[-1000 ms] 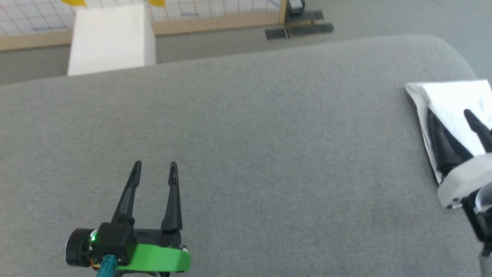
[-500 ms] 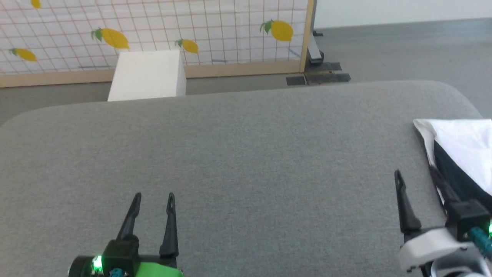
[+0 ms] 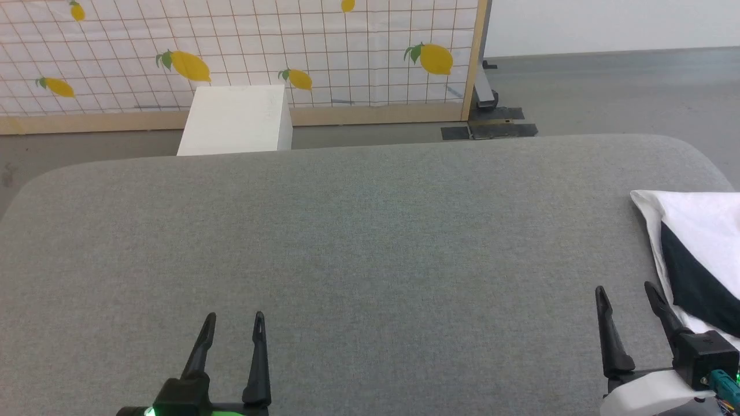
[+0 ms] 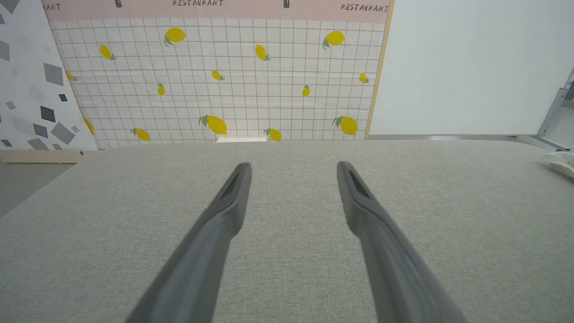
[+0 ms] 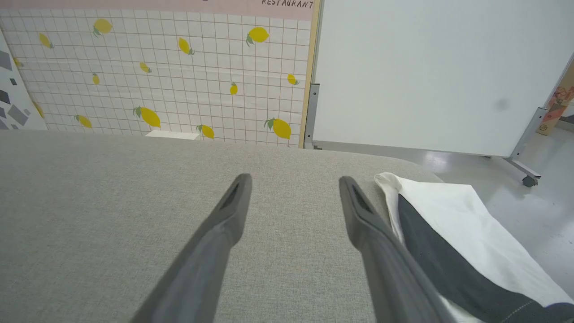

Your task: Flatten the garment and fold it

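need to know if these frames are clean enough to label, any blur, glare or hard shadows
Head view: soft even light, no hard shadows, grey cushion crisp, the garment cropped by the right edge. Left wrist view: the left gripper blurs toward the lens, the lemon backdrop is sharp. Right wrist view: the right gripper blurs likewise, pale glare on the floor below the white board.

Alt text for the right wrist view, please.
The right gripper is open and empty over a grey padded surface. The garment, white with black showing, lies just to its right at the surface's edge; a lemon-print screen stands behind.
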Tool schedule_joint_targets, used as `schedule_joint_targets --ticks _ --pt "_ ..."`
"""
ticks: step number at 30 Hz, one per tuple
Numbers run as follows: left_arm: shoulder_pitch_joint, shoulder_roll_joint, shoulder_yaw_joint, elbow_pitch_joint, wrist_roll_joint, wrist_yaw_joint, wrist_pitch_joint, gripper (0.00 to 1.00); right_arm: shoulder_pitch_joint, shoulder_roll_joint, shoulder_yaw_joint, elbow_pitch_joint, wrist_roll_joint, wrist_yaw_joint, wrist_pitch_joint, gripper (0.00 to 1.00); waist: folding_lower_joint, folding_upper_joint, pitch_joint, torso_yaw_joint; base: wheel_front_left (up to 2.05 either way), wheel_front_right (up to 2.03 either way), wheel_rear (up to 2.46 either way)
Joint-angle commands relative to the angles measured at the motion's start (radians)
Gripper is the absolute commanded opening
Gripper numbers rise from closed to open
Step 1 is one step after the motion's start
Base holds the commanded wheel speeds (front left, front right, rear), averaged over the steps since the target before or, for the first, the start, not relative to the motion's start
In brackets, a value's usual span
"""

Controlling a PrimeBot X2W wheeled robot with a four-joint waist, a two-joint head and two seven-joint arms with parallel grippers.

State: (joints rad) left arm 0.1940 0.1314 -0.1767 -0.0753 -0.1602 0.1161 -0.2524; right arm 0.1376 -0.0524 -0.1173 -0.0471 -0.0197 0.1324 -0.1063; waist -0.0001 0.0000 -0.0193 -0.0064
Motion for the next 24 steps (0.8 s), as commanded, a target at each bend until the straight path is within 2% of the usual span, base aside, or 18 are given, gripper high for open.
schedule_joint_targets --ticks 1,2,24 --pt "0.006 -0.002 -0.003 -0.003 -0.007 -0.006 -0.008 1.00 0.001 0.002 0.000 0.004 0.008 -0.002 -0.010 1.00 0.0001 0.0000 0.008 -0.001 0.00 0.00 0.00" --pt "0.000 -0.001 -0.001 0.000 -0.001 -0.002 0.000 0.00 0.000 0.000 0.000 0.003 0.003 0.000 0.001 0.00 0.0001 0.0000 0.005 0.000 0.00 0.00 0.00" --pt "-0.028 -0.012 0.024 0.011 0.023 -0.018 0.036 0.00 -0.019 0.000 0.016 0.009 0.005 0.000 0.016 0.00 0.0001 0.0000 0.007 0.001 0.00 0.00 0.00"
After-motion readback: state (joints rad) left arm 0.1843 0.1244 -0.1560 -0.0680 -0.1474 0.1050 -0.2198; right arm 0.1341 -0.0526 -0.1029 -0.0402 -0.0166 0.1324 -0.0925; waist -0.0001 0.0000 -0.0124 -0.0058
